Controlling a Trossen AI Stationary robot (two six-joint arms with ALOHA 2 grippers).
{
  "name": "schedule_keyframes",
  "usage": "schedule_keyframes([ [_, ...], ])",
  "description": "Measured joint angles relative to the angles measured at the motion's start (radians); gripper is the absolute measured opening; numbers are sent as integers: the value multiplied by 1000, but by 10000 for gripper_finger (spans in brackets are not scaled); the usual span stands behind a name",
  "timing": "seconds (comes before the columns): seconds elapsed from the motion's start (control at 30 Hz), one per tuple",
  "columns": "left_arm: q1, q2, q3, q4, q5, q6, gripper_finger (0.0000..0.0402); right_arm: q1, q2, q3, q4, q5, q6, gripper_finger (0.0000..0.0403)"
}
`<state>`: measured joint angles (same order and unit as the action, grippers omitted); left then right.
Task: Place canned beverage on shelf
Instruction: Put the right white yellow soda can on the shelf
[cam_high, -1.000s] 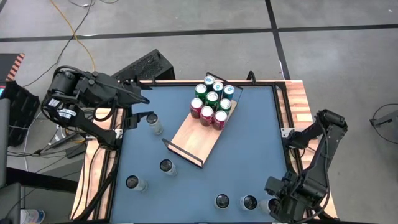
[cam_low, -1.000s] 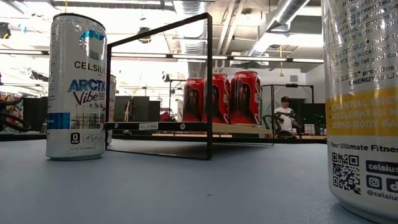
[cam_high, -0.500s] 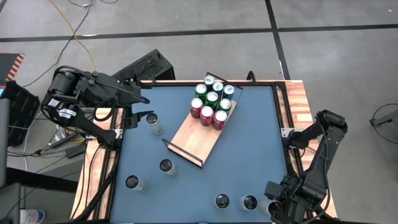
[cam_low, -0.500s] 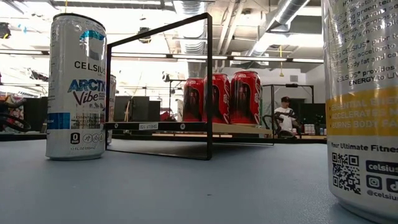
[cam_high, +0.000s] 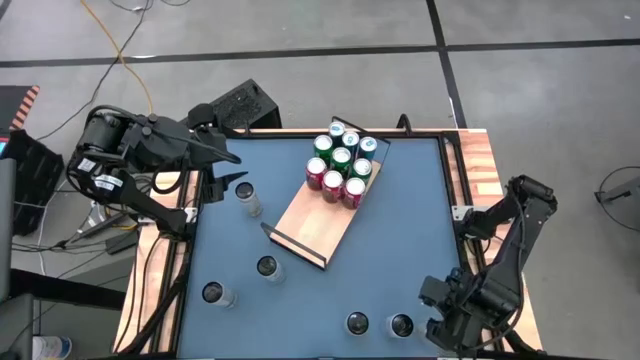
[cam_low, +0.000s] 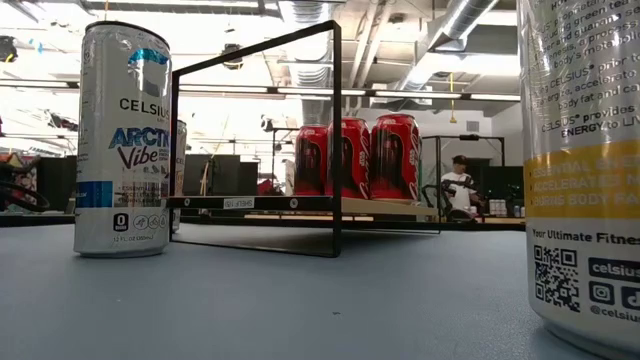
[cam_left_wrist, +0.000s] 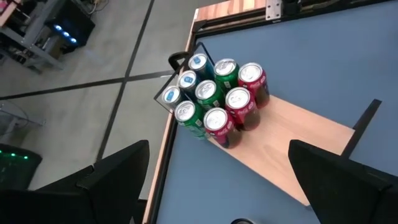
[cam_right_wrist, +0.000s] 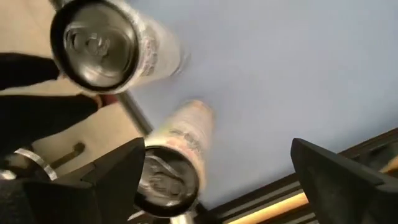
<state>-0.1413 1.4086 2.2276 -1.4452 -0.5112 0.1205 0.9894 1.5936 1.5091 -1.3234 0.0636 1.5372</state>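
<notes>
The shelf (cam_high: 322, 208) is a light-wood board with black wire rails, lying aslant in the middle of the blue table. Several red, green and teal cans (cam_high: 341, 162) stand on its far end; they also show in the left wrist view (cam_left_wrist: 214, 99). Silver cans stand loose on the table at the left (cam_high: 247, 198) and along the near edge (cam_high: 401, 325). My left gripper (cam_high: 228, 186) is open beside the left can. My right gripper (cam_high: 438, 315) is open above the near right corner, with two silver cans (cam_right_wrist: 169, 169) below it, and touches neither.
Two more silver cans (cam_high: 267, 267) (cam_high: 215, 293) stand at the near left. In the low view a tall can (cam_low: 123, 140) stands left and another (cam_low: 590, 170) close at right, with the shelf (cam_low: 300, 205) between. A wooden rim (cam_high: 478, 170) borders the table.
My right gripper has moved a little toward the table's left and far side, over the rightmost can at the near edge, which it now hides in the high view. The cans and the shelf have stayed in place.
</notes>
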Motion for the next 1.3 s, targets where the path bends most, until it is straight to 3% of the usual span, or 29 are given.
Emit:
schedule_keyframes([
  [0.37,0,0,0,-8,8,-38,371,17,25,56,-25,47,4,388],
  [1.1,0,0,0,-8,3,-36,371,80,151,56,23,-31,-1,386],
  [1.3,0,0,0,-4,0,-35,371,62,163,56,33,-27,-40,341],
])
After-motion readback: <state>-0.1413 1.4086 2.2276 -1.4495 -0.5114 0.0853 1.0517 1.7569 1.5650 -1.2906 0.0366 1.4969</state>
